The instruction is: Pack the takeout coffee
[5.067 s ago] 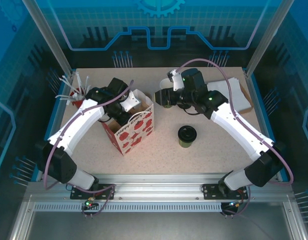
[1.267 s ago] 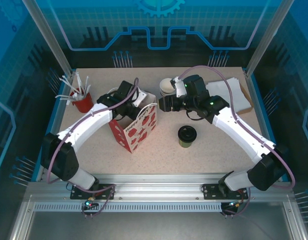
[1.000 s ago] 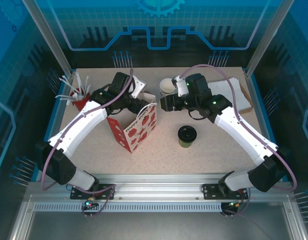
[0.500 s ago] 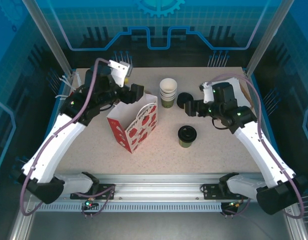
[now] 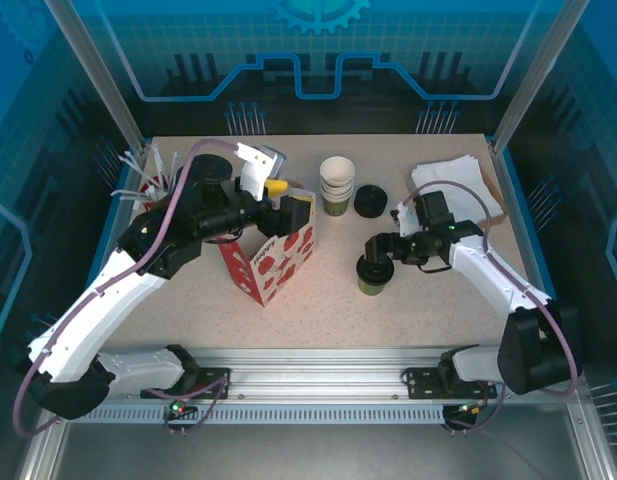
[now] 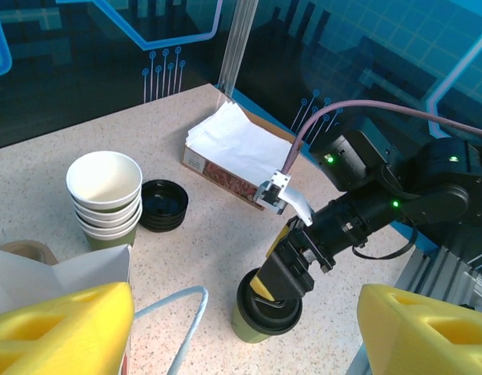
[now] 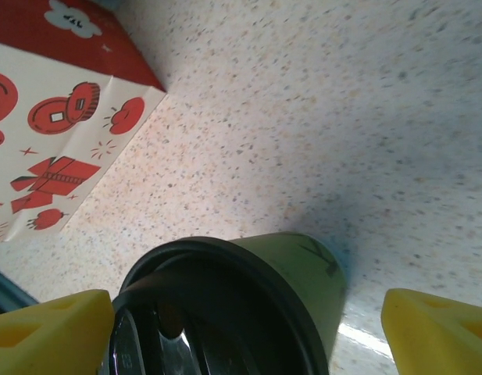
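Brings the right gripper (image 5: 377,254), spread wide, down astride the takeout coffee (image 5: 371,283) standing at three o'clock from the gift bag (image 5: 273,255), probably for grasping; keeps the left gripper (image 5: 288,197) spread by the bag's rim.

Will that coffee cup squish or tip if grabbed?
It may squish some: the cup looks like paper, though its black lid probably stiffens the rim. Upright on a narrowish base, it might tip if pushed sideways.

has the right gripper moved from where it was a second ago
Yes. The right gripper has left the cup stack and come toward the near edge, now at the takeout coffee.
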Robot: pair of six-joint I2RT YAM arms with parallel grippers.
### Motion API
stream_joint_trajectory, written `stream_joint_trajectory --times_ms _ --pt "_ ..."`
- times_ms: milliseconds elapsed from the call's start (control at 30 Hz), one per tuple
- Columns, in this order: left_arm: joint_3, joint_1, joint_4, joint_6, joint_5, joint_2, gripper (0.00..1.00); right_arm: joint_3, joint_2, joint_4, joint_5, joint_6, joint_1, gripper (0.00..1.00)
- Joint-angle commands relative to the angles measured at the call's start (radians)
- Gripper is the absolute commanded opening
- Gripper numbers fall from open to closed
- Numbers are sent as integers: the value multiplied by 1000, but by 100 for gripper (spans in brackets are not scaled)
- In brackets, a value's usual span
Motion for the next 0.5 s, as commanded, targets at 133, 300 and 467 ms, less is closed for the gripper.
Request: stream_joint_trajectory --times_ms 133,300,467 --pt "0 -17 -50 -21 -10 -26 77 -68 17 95 -162 27 10 89" --pt "25 -64 -102 -11 -24 -15 77 -97 13 147 -173 78 73 89" --pt "56 -160 -151 19 -37 12 76 -117 11 225 -179 167 175 89"
